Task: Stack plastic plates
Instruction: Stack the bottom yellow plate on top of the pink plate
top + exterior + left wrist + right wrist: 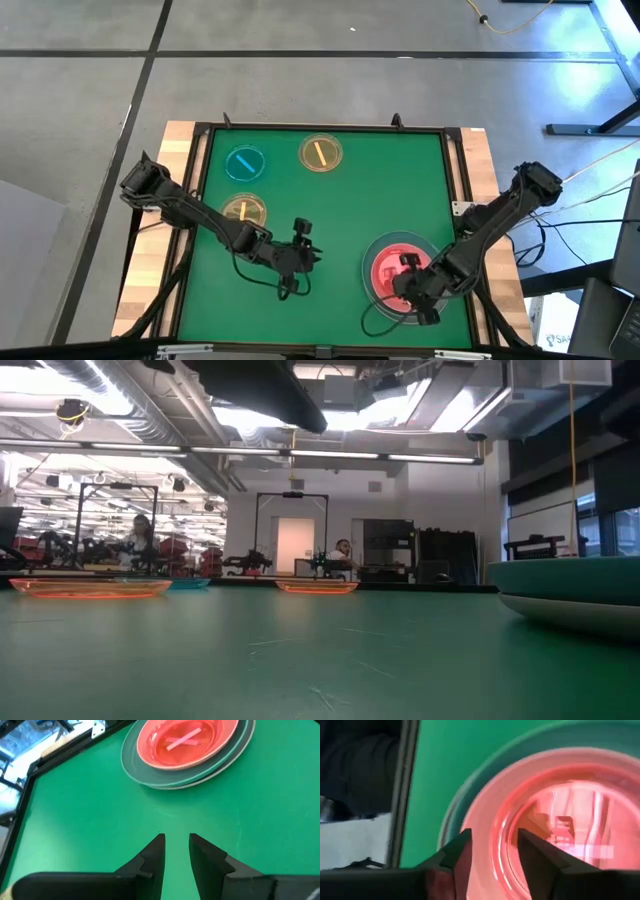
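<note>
Loose small plates: three — blue plate (245, 163), yellow plate (321, 153), second yellow plate (244, 210), all left of the stack (383, 250).
Stack: pink plate (390, 272) on larger ones.
Right gripper (493, 851): fingers apart, empty, over pink plate.
Left gripper (176, 849): slightly apart, empty, left of stack.

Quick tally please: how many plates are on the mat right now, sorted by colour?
Blue small plate: 1
Yellow small plates and: 2
Pink plates in the stack: at least 1; layers can't be separated
Teal large plate: 1
Grey-white plate under the teal: 1
Total: at least 6
</note>
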Robot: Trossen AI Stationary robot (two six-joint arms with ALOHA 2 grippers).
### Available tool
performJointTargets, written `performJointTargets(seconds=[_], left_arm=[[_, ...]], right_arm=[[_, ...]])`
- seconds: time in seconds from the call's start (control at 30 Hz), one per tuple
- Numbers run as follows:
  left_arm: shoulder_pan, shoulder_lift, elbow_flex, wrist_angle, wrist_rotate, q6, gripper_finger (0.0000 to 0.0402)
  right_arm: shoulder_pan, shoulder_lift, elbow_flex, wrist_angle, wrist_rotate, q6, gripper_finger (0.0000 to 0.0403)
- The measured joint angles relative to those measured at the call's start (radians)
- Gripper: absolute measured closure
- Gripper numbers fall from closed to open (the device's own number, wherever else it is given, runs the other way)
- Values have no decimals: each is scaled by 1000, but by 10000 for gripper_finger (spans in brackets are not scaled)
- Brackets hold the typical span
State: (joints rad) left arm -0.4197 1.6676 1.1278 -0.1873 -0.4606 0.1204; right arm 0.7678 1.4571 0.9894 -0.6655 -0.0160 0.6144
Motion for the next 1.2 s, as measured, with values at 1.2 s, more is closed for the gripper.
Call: performJointTargets(seconds=[1.2], left_arm=[[224, -21, -168, -731, 84, -1062, 320]], right_arm=[[-330, 0, -50, 284, 494, -492, 242]])
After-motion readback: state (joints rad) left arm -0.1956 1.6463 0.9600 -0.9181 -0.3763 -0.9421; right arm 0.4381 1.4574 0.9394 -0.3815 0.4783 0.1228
